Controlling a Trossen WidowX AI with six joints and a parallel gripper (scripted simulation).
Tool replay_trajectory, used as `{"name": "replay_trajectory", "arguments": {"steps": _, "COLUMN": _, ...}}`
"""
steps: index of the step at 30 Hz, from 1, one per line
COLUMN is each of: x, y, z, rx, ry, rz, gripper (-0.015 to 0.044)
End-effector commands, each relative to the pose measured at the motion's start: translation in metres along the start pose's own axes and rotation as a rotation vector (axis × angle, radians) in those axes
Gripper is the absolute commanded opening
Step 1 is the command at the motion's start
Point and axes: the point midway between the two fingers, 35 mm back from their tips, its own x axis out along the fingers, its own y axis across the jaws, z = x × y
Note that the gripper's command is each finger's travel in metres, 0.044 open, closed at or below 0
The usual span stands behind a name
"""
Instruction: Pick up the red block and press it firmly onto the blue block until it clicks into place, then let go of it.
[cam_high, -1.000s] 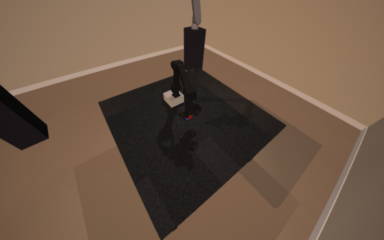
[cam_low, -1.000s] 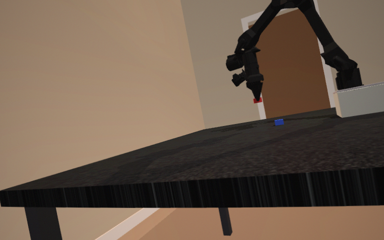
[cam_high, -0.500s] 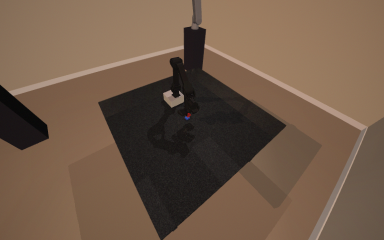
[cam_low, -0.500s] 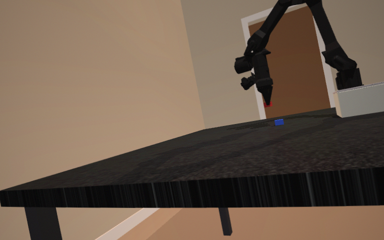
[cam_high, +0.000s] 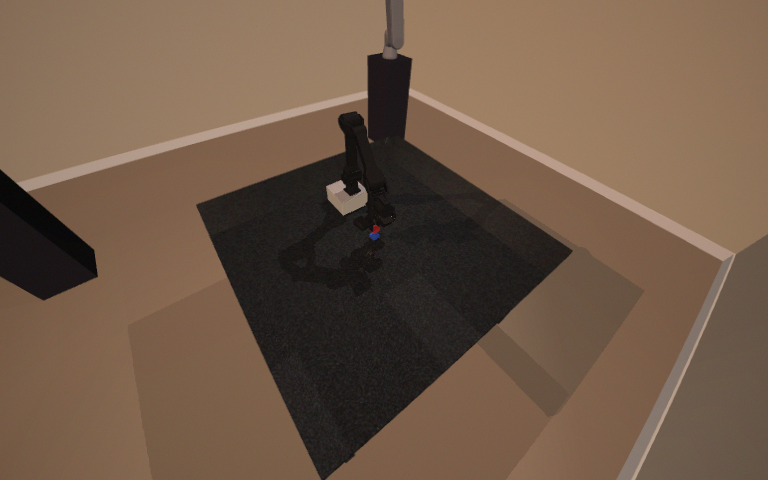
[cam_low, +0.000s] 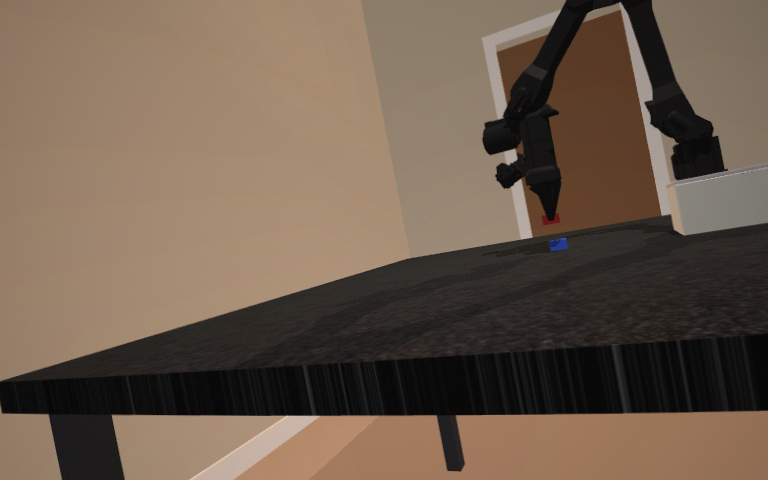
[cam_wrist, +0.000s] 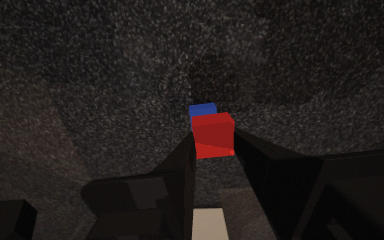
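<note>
Gripper (cam_high: 374, 225) (cam_low: 551, 217) (cam_wrist: 211, 133) pointing down, fingers clamped on red block (cam_high: 375, 228) (cam_low: 550, 222) (cam_wrist: 213, 136), held up off the dark table (cam_high: 351, 339) (cam_low: 396, 384) (cam_wrist: 125, 60), visible gap under it in exterior view. Blue block (cam_high: 374, 236) (cam_low: 558, 244) (cam_wrist: 203, 109) sits on the tabletop below, not touching red, partly hidden behind it in wrist view. Arm base on white box (cam_high: 345, 204) (cam_low: 722, 200) (cam_wrist: 210, 225), red not yet pressed on blue.
</note>
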Motion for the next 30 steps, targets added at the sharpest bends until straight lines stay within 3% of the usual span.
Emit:
{"name": "replay_trajectory", "arguments": {"steps": 1, "x": 0.015, "y": 0.002, "z": -0.005, "rx": 0.005, "ry": 0.013, "rz": 0.003, "gripper": 0.0000}}
{"name": "replay_trajectory", "arguments": {"steps": 30, "x": 0.033, "y": 0.004, "z": -0.005, "rx": 0.005, "ry": 0.013, "rz": 0.003, "gripper": 0.0000}}
